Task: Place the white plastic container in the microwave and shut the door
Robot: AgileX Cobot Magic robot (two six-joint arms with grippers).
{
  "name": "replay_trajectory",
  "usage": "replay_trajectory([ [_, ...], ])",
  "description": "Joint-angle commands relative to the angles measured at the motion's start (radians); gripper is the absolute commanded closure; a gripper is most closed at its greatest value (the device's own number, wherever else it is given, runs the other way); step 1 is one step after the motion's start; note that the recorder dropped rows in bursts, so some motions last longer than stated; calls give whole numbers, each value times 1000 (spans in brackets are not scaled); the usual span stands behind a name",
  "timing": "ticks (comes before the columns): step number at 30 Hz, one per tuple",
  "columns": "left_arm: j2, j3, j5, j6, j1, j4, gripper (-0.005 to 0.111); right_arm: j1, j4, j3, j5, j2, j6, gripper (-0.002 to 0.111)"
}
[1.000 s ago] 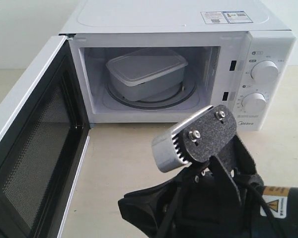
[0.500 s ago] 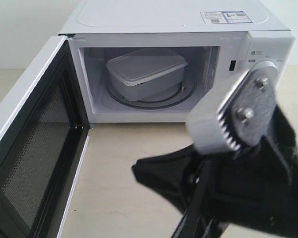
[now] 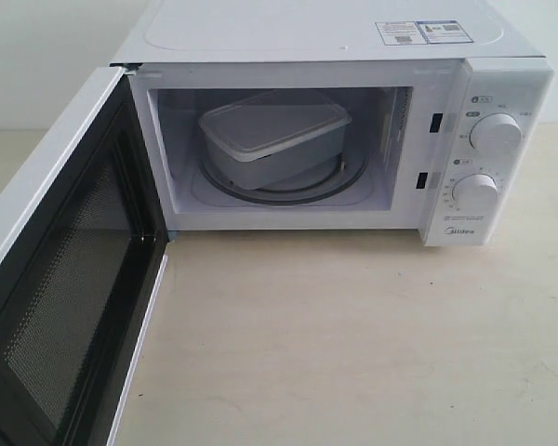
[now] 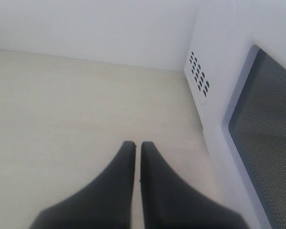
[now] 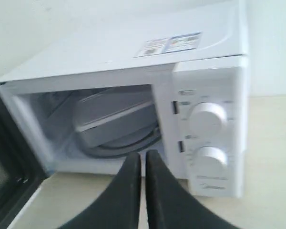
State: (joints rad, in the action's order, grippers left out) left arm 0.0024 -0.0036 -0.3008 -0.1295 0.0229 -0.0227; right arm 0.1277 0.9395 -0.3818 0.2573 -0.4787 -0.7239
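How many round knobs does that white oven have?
2. Both are on the microwave's front panel, beside the open cavity: the upper dial sits directly above the lower dial. No others seem hidden.

1. The left hand (image 4: 134, 143) has two black fingers (image 4: 109, 195).
2. Each finger is wide at the back and gets thin toward a small rounded tip, like a fin.
3. They look smooth and dull, plain black all over.
4. The right hand (image 5: 143, 155) has two black fingers (image 5: 169, 202) of the same curved, pointed shape.
5. Their inner edges are straight, and the outer edges curve outward.
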Motion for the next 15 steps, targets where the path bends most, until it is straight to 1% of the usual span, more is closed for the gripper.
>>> replay_trajectory([
  [1, -2, 4, 6, 4, -2, 5, 102, -107, -6, 164, -132, 192, -6, 108],
  [6, -2, 4, 6, 4, -2, 5, 102, -153, -4, 300, -227, 368, 35, 108],
  [11, -2, 4, 6, 4, -2, 5, 102, -153, -2, 349, -228, 471, 54, 108],
  [15, -2, 4, 6, 4, -2, 5, 102, -153, -2, 349, -231, 479, 54, 108],
])
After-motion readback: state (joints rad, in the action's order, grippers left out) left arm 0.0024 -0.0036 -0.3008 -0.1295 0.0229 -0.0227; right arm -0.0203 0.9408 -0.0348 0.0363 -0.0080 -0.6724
